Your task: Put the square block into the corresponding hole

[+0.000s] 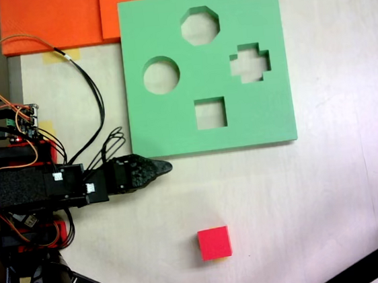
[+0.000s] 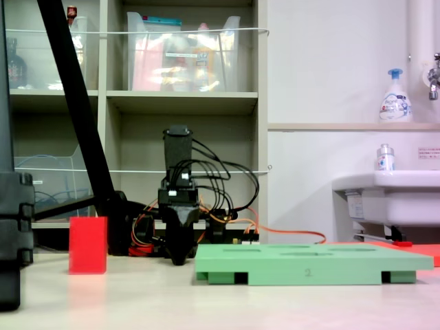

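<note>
Showing one square block (image 1: 214,243) lying on the bench (image 1: 303,197), one green board (image 1: 174,129) carrying four cutouts, one square hole (image 1: 210,113). Resting apart from both: one claw (image 1: 164,166), opening impossible to tell.

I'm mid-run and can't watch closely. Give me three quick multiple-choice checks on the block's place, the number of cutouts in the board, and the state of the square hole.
1. Where is the square block?
A. On the bare table, apart from the green board
B. On top of the green board
C. Between the jaws

2. How many cutouts does the green board have?
A. Two
B. Four
C. Six

3. What is the state of the square hole?
A. Filled by the block
B. Covered by the gripper
C. Empty

Answers:
1. A: in both fixed views the block sits alone on the table, off the board and away from the gripper.
2. B: the view from above shows an octagon, a circle, a cross and a square.
3. C: the table surface shows through it.
</note>
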`<move>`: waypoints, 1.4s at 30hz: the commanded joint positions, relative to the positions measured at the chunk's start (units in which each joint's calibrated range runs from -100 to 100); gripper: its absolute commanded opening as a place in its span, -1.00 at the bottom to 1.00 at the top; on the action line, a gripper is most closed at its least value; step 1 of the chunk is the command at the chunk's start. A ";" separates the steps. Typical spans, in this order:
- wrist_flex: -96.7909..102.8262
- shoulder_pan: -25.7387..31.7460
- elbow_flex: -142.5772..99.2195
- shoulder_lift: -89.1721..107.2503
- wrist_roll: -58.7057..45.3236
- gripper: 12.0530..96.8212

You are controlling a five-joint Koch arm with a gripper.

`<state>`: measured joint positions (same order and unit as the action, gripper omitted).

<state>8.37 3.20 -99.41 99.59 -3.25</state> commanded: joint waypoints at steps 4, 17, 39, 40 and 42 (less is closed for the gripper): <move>-3.80 0.10 -0.59 0.41 -0.15 -0.12; -3.80 0.10 -0.59 0.41 -0.20 -0.12; -9.48 -10.74 -0.59 0.41 36.97 -0.19; -17.08 -10.79 1.51 0.41 38.53 -0.20; -35.96 -10.94 13.77 0.41 41.32 -0.21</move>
<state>-6.12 -7.59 -90.59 99.59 35.82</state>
